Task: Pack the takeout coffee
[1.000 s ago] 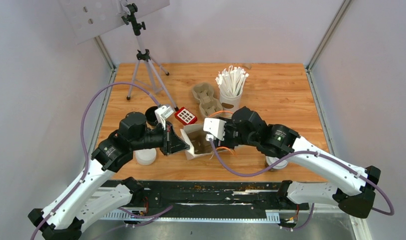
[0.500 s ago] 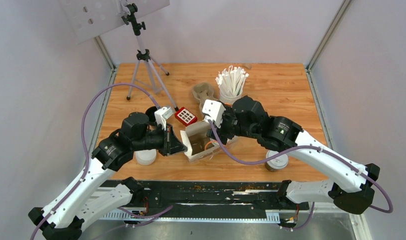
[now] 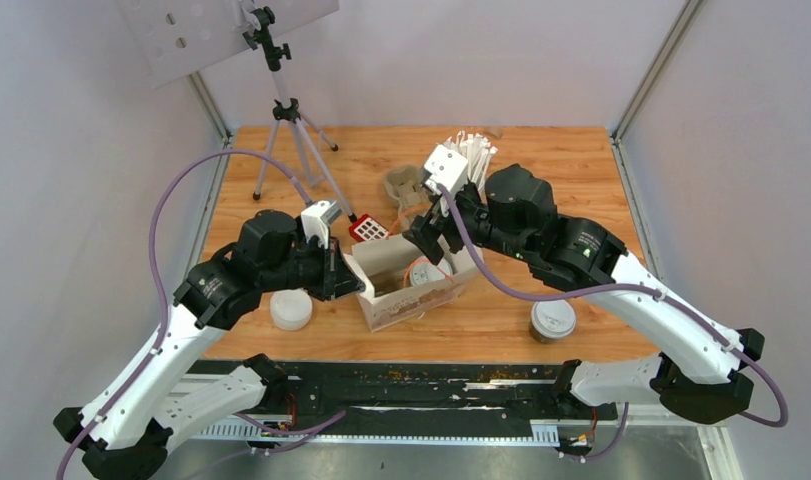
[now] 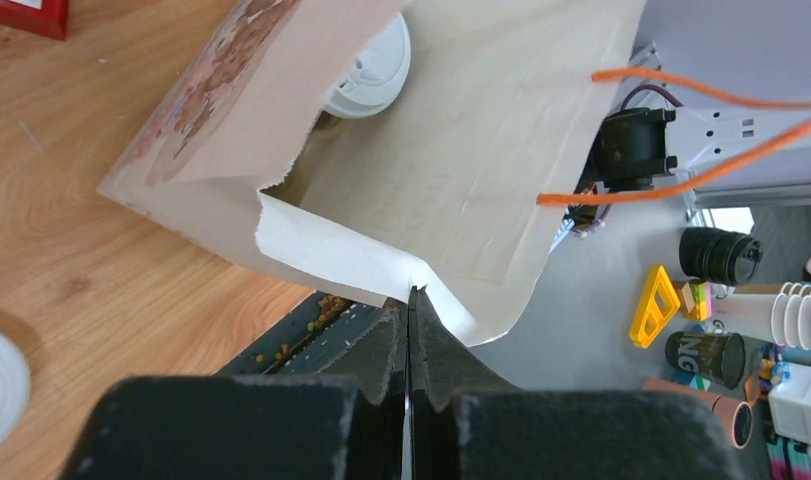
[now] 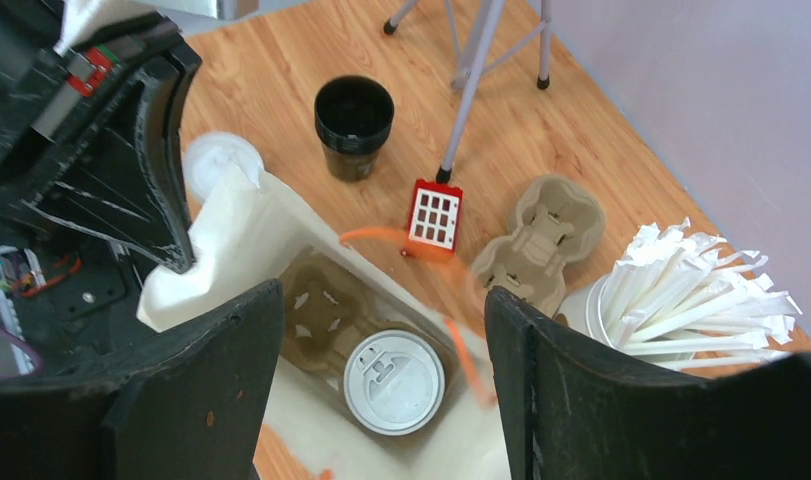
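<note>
One takeout coffee (image 5: pixel 393 382), dark with a white lid, stands in a pulp tray (image 5: pixel 321 305) inside the white paper bag (image 3: pixel 413 290). The same lid (image 4: pixel 376 65) shows in the left wrist view. The other takeout coffee (image 3: pixel 553 321) stands on the table at the right front. My right gripper (image 5: pixel 381 300) hangs open above the bag's mouth (image 3: pixel 431 240), holding nothing. My left gripper (image 4: pixel 411 300) is shut on the bag's left rim (image 3: pixel 347 277) and holds the bag open.
A second pulp tray (image 3: pixel 405 187) and a white cup of wrapped sticks (image 3: pixel 465 160) stand behind the bag. A red keypad-like block (image 3: pixel 369 230), an empty black cup (image 5: pixel 353 125), a loose white lid (image 3: pixel 291 310) and a tripod (image 3: pixel 286 120) are at the left.
My right gripper has risen out of the bag toward the back and opened wider, leaving the lidded cup inside. The left gripper keeps its pinch and has drawn the bag's mouth wider.
</note>
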{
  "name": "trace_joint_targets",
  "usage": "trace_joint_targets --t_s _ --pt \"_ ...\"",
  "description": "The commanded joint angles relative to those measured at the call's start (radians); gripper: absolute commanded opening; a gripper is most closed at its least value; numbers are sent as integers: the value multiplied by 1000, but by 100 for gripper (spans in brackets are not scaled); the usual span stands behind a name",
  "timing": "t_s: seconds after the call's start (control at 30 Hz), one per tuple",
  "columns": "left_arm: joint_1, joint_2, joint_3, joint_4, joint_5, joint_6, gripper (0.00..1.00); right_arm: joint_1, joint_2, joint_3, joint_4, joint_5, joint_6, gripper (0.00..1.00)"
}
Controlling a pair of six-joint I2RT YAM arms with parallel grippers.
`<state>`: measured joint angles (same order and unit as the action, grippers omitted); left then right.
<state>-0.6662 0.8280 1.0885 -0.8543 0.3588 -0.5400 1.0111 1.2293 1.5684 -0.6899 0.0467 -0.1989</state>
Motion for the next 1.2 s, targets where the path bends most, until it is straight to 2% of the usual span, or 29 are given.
trace_joint_targets --t_s 0.0,0.07,0.17,0.27,0.37,0.53,0.77,0.9,0.93,0.97,1.0,1.17 --pt "0 13 72 -53 -43 41 1 -5 -15 53 73 -31 108 73" --pt "0 12 63 -43 -46 43 2 -5 -18 71 88 -26 137 74" --pt "0 15 57 -47 -62 44 2 -4 -4 134 52 68 183 74" --pt "0 12 61 -45 -81 42 8 -7 20 198 -53 220 230 76" --pt "0 4 66 -48 -109 47 14 -26 33 221 -155 302 272 78" --pt "0 -20 77 -66 -166 91 45 -98 30 194 -344 453 470 82" --pt "0 -77 105 -117 -296 150 73 -256 -65 -34 -479 375 703 96" --pt "0 -94 106 -133 -310 174 79 -341 -115 -155 -527 324 793 100" --pt "0 -94 109 -137 -312 177 84 -360 -127 -192 -536 310 823 100" --pt "0 -93 113 -141 -312 181 95 -380 -138 -225 -546 295 867 100" --pt "0 -92 119 -148 -315 183 99 -400 -153 -253 -551 273 896 100" --pt "0 -91 151 -178 -329 206 100 -503 -209 -375 -558 204 965 100"
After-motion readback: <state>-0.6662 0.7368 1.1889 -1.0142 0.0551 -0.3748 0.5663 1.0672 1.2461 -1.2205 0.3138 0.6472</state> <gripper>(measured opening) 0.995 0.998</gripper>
